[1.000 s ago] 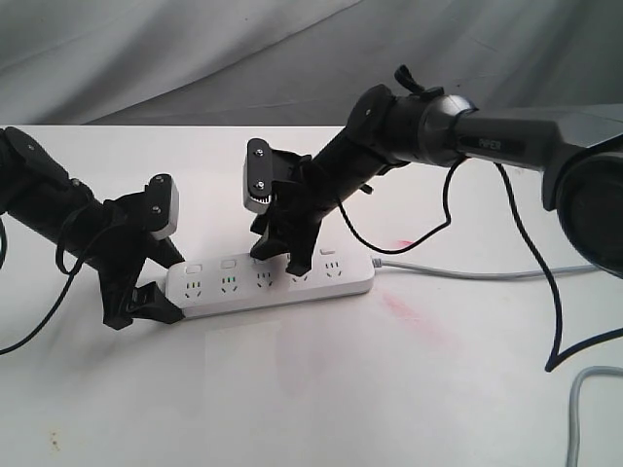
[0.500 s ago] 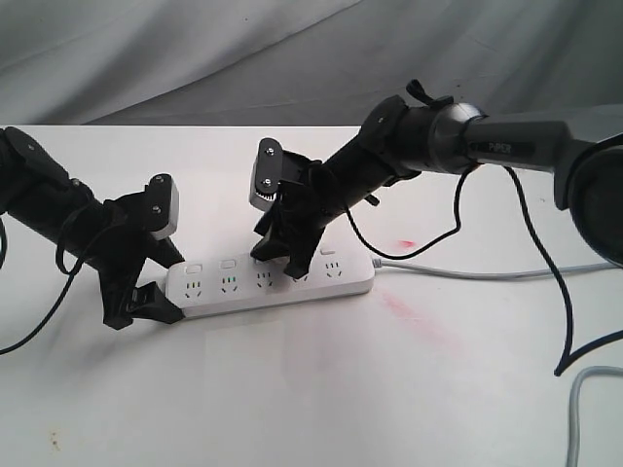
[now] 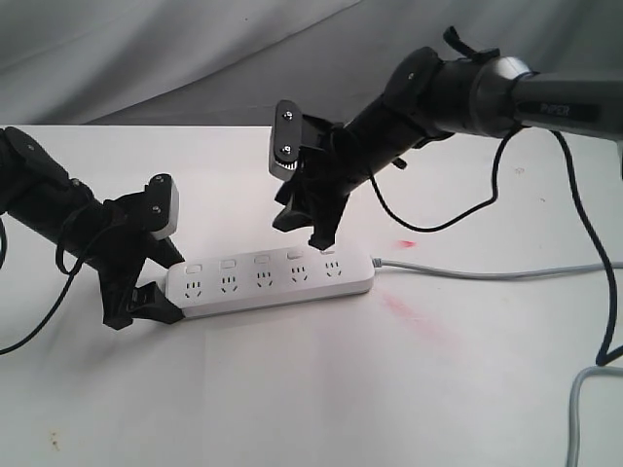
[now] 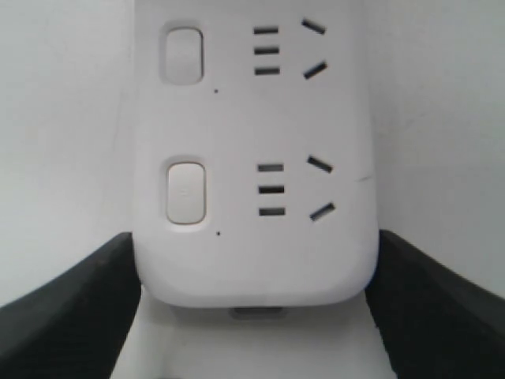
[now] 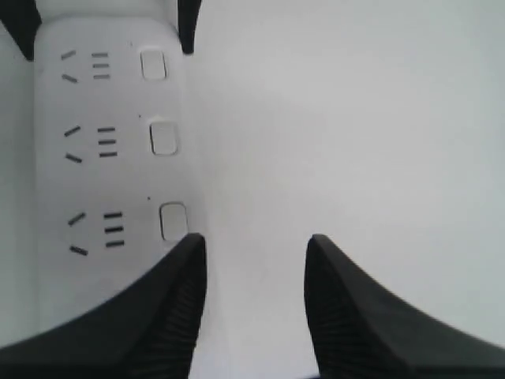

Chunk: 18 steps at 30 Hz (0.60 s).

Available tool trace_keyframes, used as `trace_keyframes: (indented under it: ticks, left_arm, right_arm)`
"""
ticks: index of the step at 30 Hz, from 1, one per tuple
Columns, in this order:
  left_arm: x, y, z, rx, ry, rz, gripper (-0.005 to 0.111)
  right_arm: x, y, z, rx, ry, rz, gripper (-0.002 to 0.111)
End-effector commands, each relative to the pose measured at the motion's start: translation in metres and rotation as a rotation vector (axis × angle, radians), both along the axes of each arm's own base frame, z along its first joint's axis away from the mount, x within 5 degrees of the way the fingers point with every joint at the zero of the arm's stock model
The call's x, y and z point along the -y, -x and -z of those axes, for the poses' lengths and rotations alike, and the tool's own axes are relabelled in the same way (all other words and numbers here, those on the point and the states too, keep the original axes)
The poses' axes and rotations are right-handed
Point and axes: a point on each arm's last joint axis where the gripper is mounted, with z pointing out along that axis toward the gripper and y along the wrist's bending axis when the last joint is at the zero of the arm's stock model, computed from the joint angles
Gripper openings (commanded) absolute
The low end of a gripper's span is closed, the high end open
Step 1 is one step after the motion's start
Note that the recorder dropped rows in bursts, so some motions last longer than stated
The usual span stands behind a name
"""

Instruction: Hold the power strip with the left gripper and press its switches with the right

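Observation:
The white power strip [image 3: 273,282] lies flat on the white table, cord end to the right. My left gripper [image 3: 146,294] is shut on its left end; in the left wrist view the black fingers [image 4: 71,308] squeeze both sides of the power strip [image 4: 252,118]. Five switches [image 3: 261,260] run along the far edge. My right gripper [image 3: 304,232] hangs open above the fourth and fifth switches, touching nothing. In the right wrist view the right gripper [image 5: 254,241] has only bare table between its fingers, beside the power strip [image 5: 102,158] and its switches [image 5: 163,139].
The thin grey cord [image 3: 487,273] runs right from the strip across the table. Red smears [image 3: 419,319] mark the table right of the strip. A loose black cable [image 3: 584,243] hangs from the right arm, and a grey cable [image 3: 576,409] curls at the lower right.
My right gripper has lifted off the strip's switch row and moved up and to the right. The left gripper and the strip have stayed put.

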Motion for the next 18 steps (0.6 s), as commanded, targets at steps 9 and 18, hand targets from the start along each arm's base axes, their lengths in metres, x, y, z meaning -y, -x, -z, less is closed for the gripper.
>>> trace_keyframes:
  ticks: [9, 18]
  left_arm:
    - [0.001, 0.001, 0.002, -0.012, -0.002, 0.003, 0.063]
    - [0.001, 0.001, 0.002, -0.012, -0.002, 0.003, 0.063]
  right_arm:
    - [0.010, 0.001, 0.029, -0.020, 0.028, 0.056, 0.039]
    - [0.009, 0.002, 0.047, -0.057, 0.037, 0.055, 0.039]
